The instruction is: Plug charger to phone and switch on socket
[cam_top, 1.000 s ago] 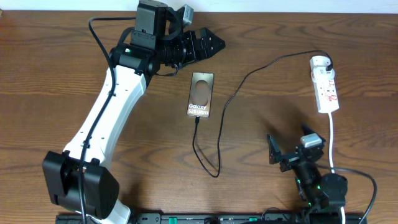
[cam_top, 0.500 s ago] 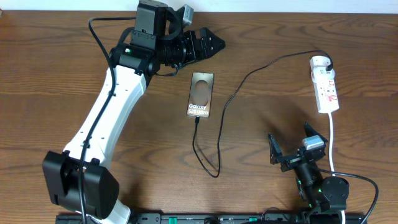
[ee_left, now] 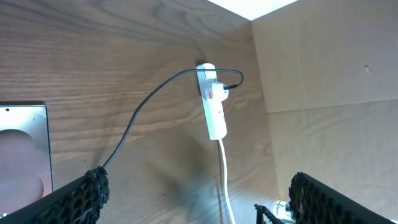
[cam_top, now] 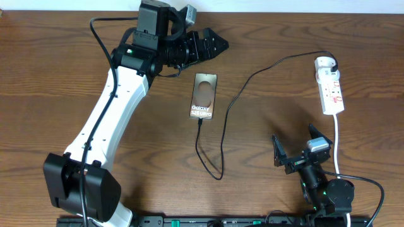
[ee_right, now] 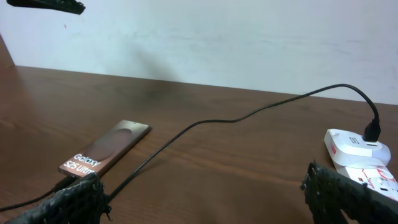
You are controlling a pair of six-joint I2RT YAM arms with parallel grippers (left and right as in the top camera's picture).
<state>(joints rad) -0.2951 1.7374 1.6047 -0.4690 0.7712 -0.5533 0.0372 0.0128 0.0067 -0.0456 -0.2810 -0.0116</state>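
The phone lies flat mid-table, lettering toward the front; it also shows in the right wrist view and the left wrist view. The charger cable runs from the phone's near end, loops forward, then up to the white adapter plugged into the socket. The plug sits at the phone's port. The socket shows in the left wrist view and right wrist view. My left gripper is open, above the phone's far end. My right gripper is open, near the front, left of the socket's cord.
The socket's thick white cord runs from the strip toward the front edge, just right of my right gripper. A pale wall stands beyond the table's right side. Bare wood table lies left of the left arm.
The right gripper has shifted slightly and turned a little near the front edge. The left arm, phone, cable and socket have not moved.
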